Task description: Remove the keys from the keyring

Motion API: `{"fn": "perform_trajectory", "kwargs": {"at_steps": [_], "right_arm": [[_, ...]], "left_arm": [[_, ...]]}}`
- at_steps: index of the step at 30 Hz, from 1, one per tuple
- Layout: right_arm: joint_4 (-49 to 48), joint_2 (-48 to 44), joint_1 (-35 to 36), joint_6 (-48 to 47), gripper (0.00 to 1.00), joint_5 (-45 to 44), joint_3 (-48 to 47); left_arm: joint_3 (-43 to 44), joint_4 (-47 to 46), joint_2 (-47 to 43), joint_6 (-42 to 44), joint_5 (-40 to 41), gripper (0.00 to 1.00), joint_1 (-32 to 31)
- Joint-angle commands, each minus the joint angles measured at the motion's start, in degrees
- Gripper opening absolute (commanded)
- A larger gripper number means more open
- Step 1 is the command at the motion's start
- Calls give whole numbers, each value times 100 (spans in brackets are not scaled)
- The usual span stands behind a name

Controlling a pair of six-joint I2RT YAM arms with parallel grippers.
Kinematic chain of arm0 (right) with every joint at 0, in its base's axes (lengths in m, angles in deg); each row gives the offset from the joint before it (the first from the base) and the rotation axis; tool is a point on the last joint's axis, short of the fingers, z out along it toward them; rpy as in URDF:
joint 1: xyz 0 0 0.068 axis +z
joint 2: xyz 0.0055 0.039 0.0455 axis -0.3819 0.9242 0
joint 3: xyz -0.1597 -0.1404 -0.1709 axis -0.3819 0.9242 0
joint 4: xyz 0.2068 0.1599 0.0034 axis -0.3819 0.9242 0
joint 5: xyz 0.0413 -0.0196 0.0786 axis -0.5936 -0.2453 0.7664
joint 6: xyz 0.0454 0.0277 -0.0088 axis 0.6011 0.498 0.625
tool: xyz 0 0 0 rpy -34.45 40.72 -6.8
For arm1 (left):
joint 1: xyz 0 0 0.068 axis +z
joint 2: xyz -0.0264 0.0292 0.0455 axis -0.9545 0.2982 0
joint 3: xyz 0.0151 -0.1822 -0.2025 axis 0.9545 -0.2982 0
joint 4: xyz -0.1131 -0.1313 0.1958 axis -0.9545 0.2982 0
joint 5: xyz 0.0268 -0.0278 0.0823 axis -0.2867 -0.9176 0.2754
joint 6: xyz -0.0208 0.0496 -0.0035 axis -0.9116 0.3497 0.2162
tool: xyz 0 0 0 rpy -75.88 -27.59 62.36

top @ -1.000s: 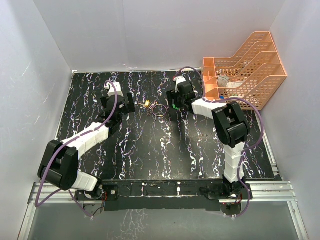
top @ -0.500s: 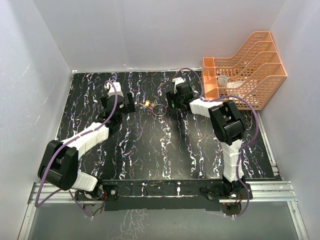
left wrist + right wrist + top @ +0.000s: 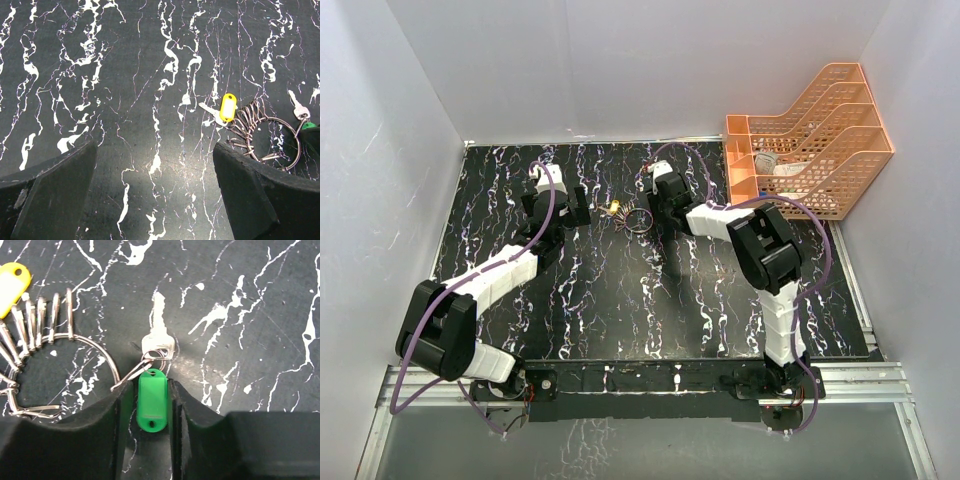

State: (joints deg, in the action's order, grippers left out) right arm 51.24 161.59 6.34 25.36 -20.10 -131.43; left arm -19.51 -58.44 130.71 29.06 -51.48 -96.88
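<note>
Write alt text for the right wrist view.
The right gripper pinches a green key tag between its fingers, over a black, white-veined table. A small link ties the tag to a silver key and to the wire keyring, which carries more clips and a yellow tag at upper left.

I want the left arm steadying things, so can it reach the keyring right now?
Probably yes: the left end effector is open, with only bare table between it and the keyring; the right end effector flanks the green tag on the far side.
</note>
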Motion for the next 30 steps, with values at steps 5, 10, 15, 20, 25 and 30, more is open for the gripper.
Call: {"fn": "perform_trajectory", "kwargs": {"at_steps": [5, 10, 15, 20, 25, 30], "right_arm": [[375, 112, 239, -64, 0, -358, 288], [426, -224, 397, -197, 0, -816, 409], [398, -796, 630, -434, 0, -1336, 442], [198, -1188, 682, -421, 0, -1317, 491], [-176, -991, 669, -750, 50, -1789, 324], [-41, -528, 545, -1016, 56, -1710, -328]], "left_arm": [[-88, -10, -198, -45, 123, 99, 6], [-106, -34, -196, -36, 196, 99, 6], [-99, -104, -196, -88, 110, 99, 6], [-29, -35, -196, -67, -108, 99, 6], [-38, 33, -197, -27, -122, 99, 6], [-48, 81, -377, -18, -126, 99, 1]]}}
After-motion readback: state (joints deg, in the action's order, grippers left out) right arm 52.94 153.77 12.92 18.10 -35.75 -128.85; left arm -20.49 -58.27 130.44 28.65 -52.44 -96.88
